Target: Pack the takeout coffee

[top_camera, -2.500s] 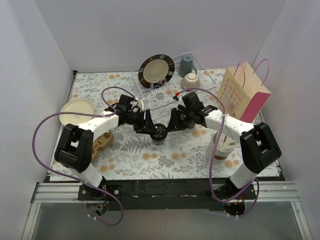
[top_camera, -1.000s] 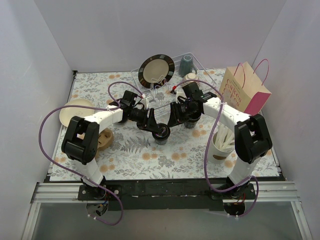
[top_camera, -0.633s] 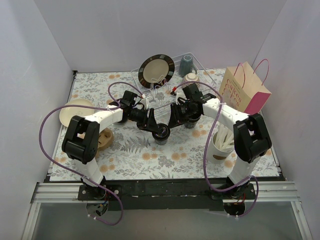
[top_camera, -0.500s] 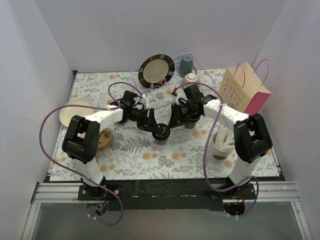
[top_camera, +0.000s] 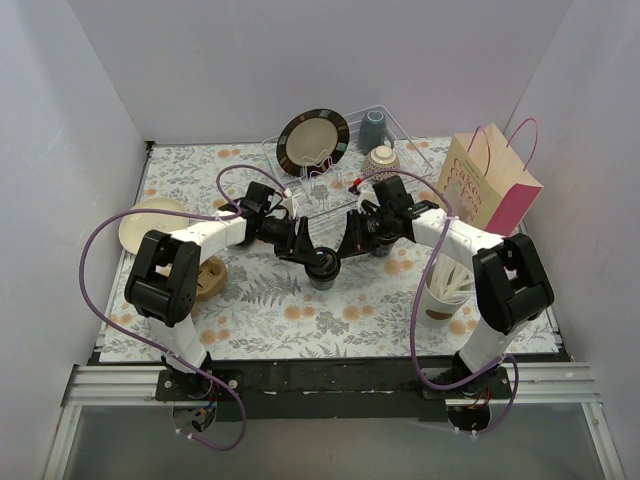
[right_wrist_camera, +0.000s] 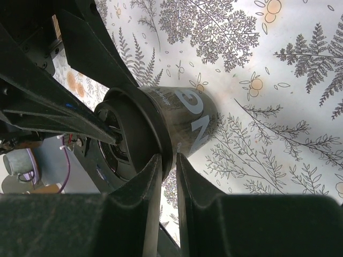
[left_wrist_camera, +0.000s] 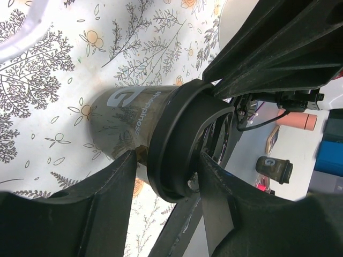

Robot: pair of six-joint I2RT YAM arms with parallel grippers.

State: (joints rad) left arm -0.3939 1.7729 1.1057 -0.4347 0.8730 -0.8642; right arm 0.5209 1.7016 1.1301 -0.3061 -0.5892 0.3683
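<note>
small black paper cup [top_camera: 322, 268], left tool [left_wrist_camera: 169, 160] gripping it, right tool [right_wrist_camera: 169, 159] pinching its round black plastic lid [right_wrist_camera: 134, 134], wire dish rack [top_camera: 335, 192] behind

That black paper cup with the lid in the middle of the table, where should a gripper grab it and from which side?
Grip the small black paper cup by its side wall just under the round black plastic lid, coming in level from the side. It stands upright, the wall narrows toward the base, and the lid's wider rim should stop it slipping.
</note>
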